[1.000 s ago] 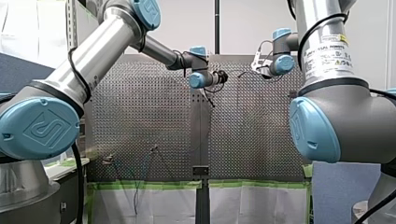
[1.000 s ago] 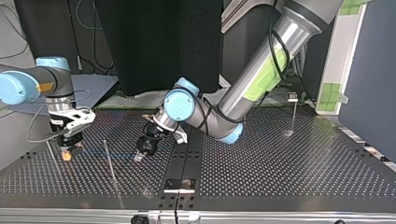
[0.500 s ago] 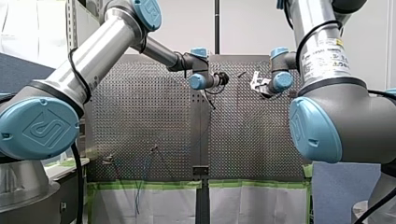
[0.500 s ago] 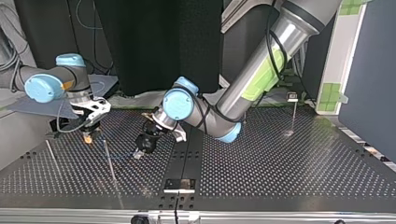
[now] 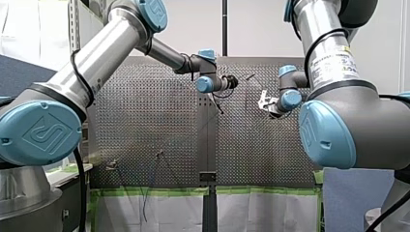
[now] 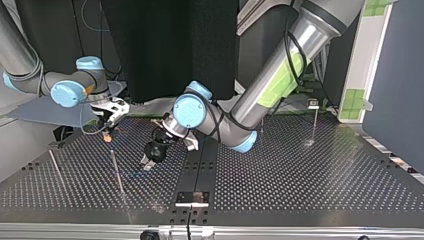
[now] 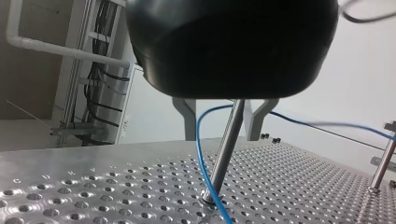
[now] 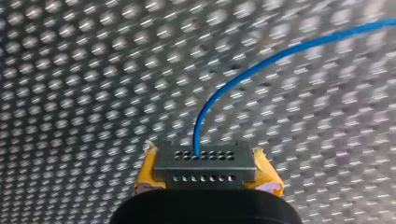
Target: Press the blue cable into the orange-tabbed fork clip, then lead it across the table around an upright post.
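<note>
In the left wrist view my left gripper point(image 7: 224, 127) stands open short of an upright post point(image 7: 223, 161), neither finger touching it. The blue cable point(image 7: 200, 149) curls round that post down to the table. In the right wrist view my right gripper point(image 8: 204, 165), with yellow pads, is shut on the blue cable point(image 8: 261, 65), which arcs away over the perforated plate. In the top view my right gripper point(image 6: 108, 131) hangs at the back left, behind a thin post point(image 6: 116, 170). My left gripper point(image 6: 149, 161) is low over the table just right of that post.
A second thin post point(image 6: 56, 167) stands at the top view's left and a stem with a small fixture point(image 6: 313, 120) at the back right. A black strip point(image 6: 200, 170) runs down the table's middle.
My right gripper has carried the cable from the top view's left edge toward the back and the middle. My left gripper has held its place by the post.
</note>
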Controlling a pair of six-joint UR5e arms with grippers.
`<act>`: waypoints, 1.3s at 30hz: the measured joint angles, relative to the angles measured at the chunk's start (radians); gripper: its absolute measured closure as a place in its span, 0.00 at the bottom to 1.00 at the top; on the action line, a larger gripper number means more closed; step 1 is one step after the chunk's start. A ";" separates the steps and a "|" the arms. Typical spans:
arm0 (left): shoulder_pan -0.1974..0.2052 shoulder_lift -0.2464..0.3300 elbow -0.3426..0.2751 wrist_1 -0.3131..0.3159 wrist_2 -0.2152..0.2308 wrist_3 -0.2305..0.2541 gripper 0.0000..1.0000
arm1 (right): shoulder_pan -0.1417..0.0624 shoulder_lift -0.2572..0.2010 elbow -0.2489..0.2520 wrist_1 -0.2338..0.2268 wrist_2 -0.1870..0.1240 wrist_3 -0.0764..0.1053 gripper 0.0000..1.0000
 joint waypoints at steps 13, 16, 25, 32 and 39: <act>-0.001 0.000 0.000 -0.013 -0.002 0.000 0.40 | 0.008 0.125 0.064 -0.099 0.026 -0.014 1.00; -0.001 0.000 0.000 -0.018 -0.002 0.000 0.40 | 0.012 0.149 0.078 -0.124 0.031 -0.016 1.00; -0.001 0.000 0.000 -0.053 -0.006 0.000 0.40 | 0.018 0.201 0.090 -0.154 0.040 -0.025 1.00; -0.003 0.000 0.000 -0.099 -0.006 -0.001 0.40 | 0.021 0.221 0.091 -0.164 0.051 -0.032 1.00; -0.004 -0.001 0.000 -0.133 -0.007 -0.002 0.40 | 0.019 0.241 0.090 -0.181 0.059 -0.038 1.00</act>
